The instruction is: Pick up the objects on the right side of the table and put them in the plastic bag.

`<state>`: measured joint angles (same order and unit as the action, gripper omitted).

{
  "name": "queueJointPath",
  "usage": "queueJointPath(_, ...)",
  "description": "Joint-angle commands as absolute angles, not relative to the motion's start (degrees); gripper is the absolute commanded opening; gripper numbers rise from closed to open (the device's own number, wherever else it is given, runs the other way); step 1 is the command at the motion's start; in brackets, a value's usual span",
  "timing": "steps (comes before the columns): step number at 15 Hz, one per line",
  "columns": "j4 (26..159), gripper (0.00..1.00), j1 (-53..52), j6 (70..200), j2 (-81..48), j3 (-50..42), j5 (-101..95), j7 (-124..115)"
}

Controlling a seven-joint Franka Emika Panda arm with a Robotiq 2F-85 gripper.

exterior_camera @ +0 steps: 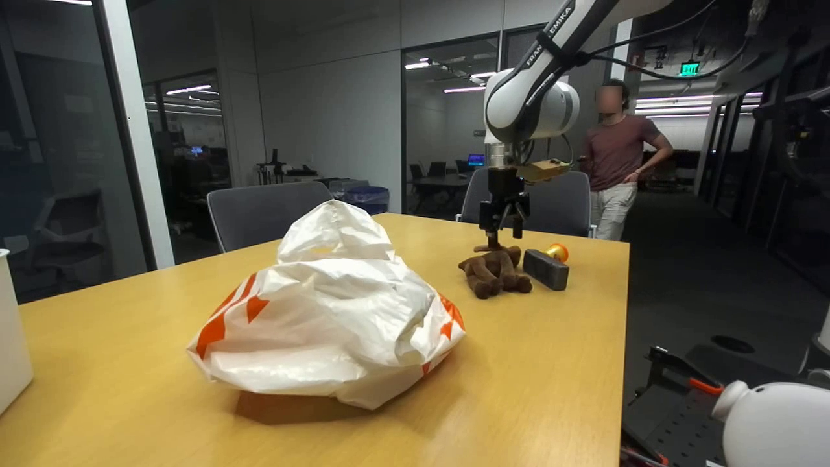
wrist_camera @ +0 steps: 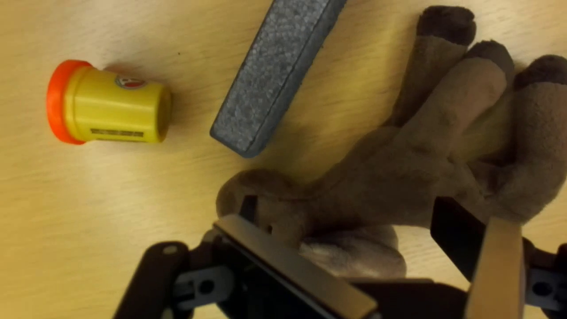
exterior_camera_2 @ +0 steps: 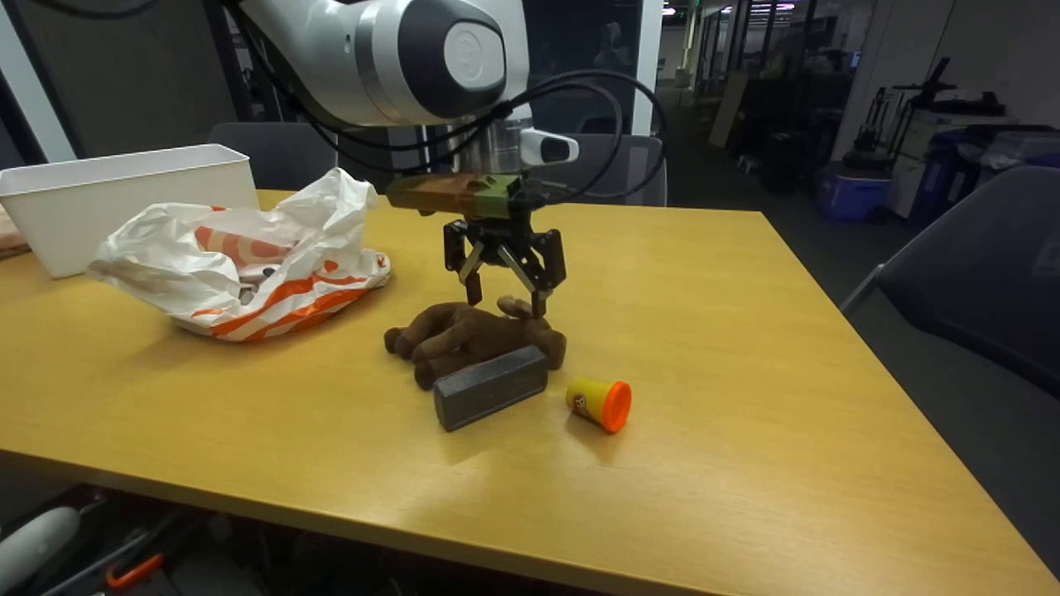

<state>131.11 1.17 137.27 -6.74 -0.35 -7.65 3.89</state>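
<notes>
Pointing straight down in an exterior view, your gripper (exterior_camera: 506, 239) stands over the brown plush animal (exterior_camera: 496, 267) on the tabletop (exterior_camera: 545, 363); your arm (exterior_camera: 522, 107) reads "EMIKA". In an exterior view the jaws gape, the gray block (exterior_camera_2: 490, 387) slanting beside the animal. In your wrist view, legs (wrist_camera: 467, 99) point upward; the yellow tub (wrist_camera: 116, 108) lies lid-left, label (wrist_camera: 130, 82) illegible.

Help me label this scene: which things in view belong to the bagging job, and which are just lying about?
For the job:
brown plush toy
dark grey block
yellow tub, lying on its side
white plastic bag with orange print
wooden table
fingers, open

Just lying about:
white box on the table
grey chairs
blue bin in the background
</notes>
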Motion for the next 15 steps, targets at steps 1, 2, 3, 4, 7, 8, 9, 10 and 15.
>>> queueJointPath(1,130.6,1.0,2.3,140.6,-10.4,-0.5,-4.7,9.5)
queueJointPath(2,130.3,1.0,2.5,141.1,-11.3,-0.6,-5.1,10.1)
queueJointPath(3,130.0,1.0,2.8,141.3,-12.2,-0.3,-4.1,11.6)
queueJointPath(4,129.5,1.0,3.0,140.4,-12.9,0.1,-3.0,12.6)
queueJointPath(7,128.8,0.99,3.0,138.7,-13.5,0.5,-1.1,14.5)
queueJointPath(8,128.7,0.74,3.1,138.6,-13.5,0.5,-0.7,15.3)
queueJointPath(9,128.5,0.74,3.2,138.2,-13.4,0.5,-0.4,15.6)
queueJointPath(10,128.3,0.7,3.3,137.7,-13.3,0.5,0.0,15.9)
queueJointPath(15,127.0,0.3,3.5,135.7,-13.3,0.1,2.2,16.1)
